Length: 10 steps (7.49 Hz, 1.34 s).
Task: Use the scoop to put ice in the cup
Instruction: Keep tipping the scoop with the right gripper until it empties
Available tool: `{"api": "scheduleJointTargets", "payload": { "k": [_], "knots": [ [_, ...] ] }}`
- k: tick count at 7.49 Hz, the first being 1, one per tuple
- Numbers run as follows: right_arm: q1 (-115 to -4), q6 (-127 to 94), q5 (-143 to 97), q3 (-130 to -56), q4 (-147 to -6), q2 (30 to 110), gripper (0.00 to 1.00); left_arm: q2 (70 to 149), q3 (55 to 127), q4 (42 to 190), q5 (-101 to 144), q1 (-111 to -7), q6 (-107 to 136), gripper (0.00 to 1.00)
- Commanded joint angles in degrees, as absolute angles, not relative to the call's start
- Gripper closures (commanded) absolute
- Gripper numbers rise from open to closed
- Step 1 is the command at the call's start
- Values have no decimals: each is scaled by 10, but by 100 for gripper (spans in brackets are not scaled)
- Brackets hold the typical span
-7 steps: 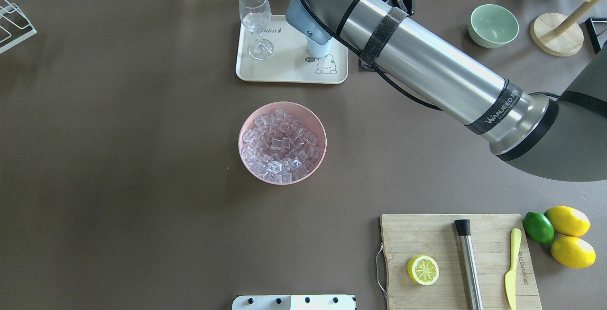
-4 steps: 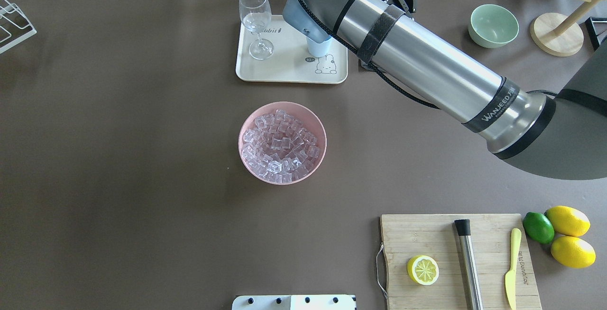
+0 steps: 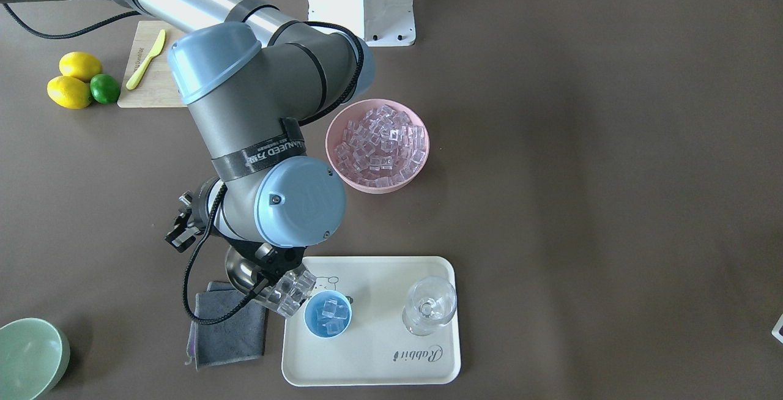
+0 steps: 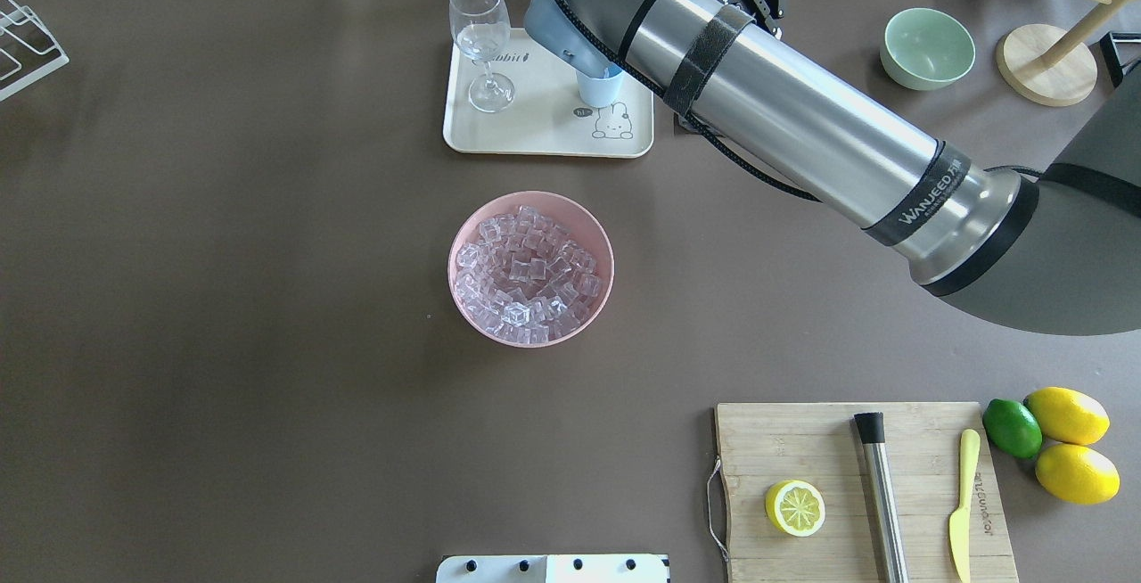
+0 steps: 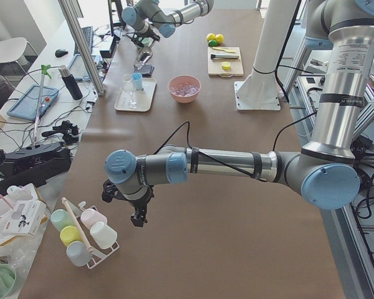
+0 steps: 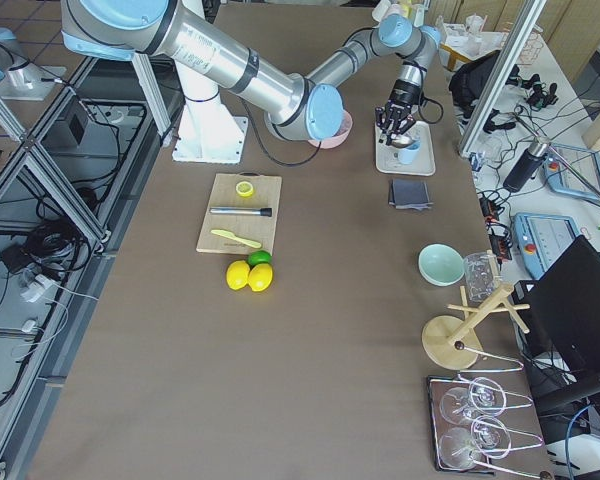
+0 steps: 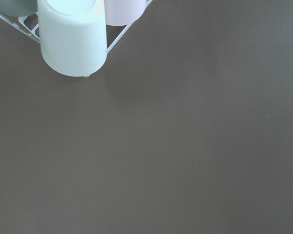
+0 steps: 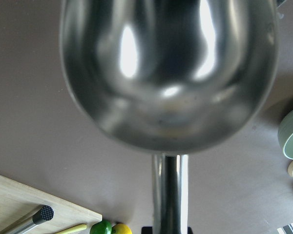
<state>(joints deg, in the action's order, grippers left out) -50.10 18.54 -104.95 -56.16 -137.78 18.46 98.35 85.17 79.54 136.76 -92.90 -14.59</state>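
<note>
The silver scoop hangs tilted over the tray's corner, its handle held in my shut right gripper. Clear ice cubes crowd the scoop's lip, right beside the rim of the light-blue cup. A few cubes lie inside the cup. In the overhead view my right arm covers most of the cup. A pink bowl holds a heap of ice. My left gripper hovers at the table's left end; I cannot tell if it is open or shut.
The cream tray also carries a stemmed glass. A grey cloth lies beside the tray, with a green bowl farther right. Cutting board, lemons and a lime sit near the robot's right. A cup rack stands by the left gripper.
My right arm's wrist has barely moved. The pink bowl and glass have not moved.
</note>
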Motion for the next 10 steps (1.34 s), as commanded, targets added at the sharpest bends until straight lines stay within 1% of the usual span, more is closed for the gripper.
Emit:
{"api": "scheduleJointTargets", "payload": {
  "k": [1,6,7,10],
  "knots": [
    [-501,191,-1040,-548,-1378,176,100,983,852,795,1368,-929,-145,1],
    [-493,191,-1039,-560,-1377,177,100,983,852,795,1368,-929,-145,1],
    [-493,191,-1040,-592,-1378,194,100,983,852,795,1368,-929,-145,1],
    [-512,181,-1070,-759,-1392,293,100,983,852,795,1368,-929,-145,1]
  ]
}}
